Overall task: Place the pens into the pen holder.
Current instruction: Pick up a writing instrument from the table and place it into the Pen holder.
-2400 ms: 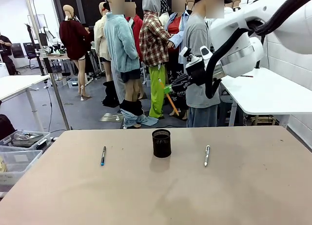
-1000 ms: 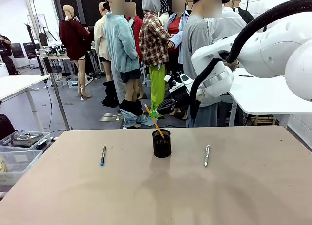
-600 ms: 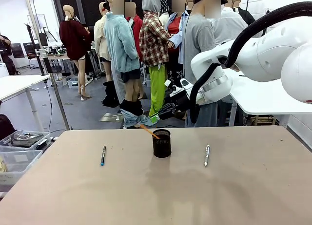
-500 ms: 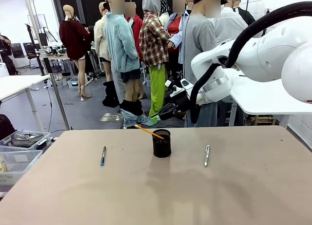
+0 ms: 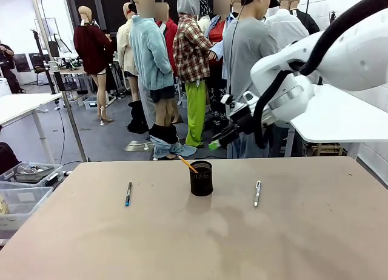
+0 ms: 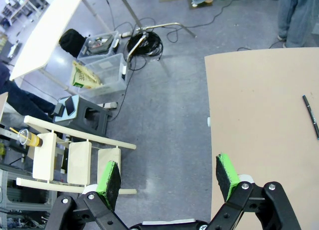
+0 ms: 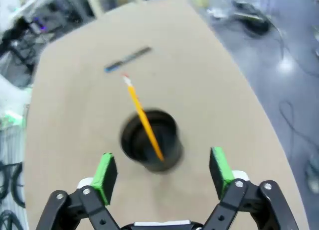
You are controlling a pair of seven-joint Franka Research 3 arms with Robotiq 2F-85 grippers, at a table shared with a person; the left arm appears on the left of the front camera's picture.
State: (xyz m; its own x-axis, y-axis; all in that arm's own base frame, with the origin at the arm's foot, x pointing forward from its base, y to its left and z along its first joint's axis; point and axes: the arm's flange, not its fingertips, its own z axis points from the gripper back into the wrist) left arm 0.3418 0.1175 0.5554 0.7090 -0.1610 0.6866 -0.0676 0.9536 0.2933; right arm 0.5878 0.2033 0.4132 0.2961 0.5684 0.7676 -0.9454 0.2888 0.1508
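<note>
— Below the right claw [image 7: 162, 172], dead ahead along its reach: black mesh cup [image 7: 151, 138], orange pen [image 7: 142, 118] standing inside, leaning out over the rim. Jaws spread wide, nothing between them.
— Wide and empty, yes. So one in, two lying out on the table [image 5: 303, 243]. Likeliest next for that claw?
— Silver pen [image 5: 257, 193], surely. Down and to the claw's right, well apart from the cup, nearer the right arm than the left. Long axis almost straight away across the table, only slightly tilted. Slim, silver-white, flat on the surface. Little to grab; a low, square pinch across the barrel needed, by the look of things.
— And the dark pen [image 5: 128, 194], blue at the ends?
— Past the cup on the claw's left, lying much the same way. Better placed for the left claw [image 6: 169, 175]: also wide open, empty, poised over the table's edge, that pen ahead and off to one side, well apart.
</note>
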